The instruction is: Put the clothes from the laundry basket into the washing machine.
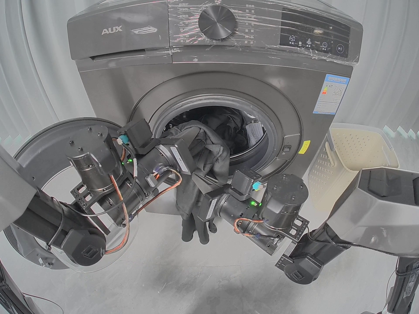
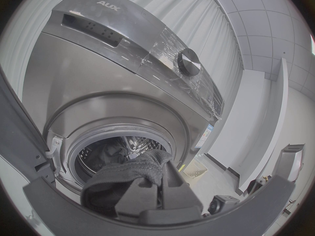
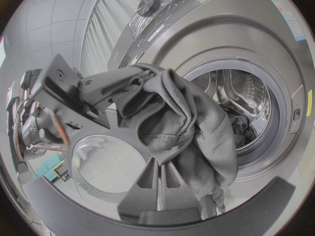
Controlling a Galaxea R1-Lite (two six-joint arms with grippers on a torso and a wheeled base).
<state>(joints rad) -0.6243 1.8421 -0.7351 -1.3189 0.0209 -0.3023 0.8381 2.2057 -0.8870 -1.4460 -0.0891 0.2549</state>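
Note:
A grey garment (image 1: 214,153) hangs over the lower rim of the washing machine's (image 1: 131,88) round opening, its tail dangling toward the floor. My left gripper (image 1: 198,138) is shut on its upper fold at the mouth of the drum. My right gripper (image 1: 203,197) is shut on the garment lower down, just below the opening. In the left wrist view the left gripper (image 2: 160,169) pinches the dark cloth (image 2: 131,171). The right wrist view has the right gripper (image 3: 160,166) closed on the garment (image 3: 183,125), with the left gripper (image 3: 137,77) above. Dark clothes (image 3: 241,128) lie inside the drum.
The machine's round door (image 1: 39,153) stands swung open on the left, behind my left arm. A cream laundry basket (image 1: 362,149) stands on the floor to the right of the machine. Bare grey floor lies in front.

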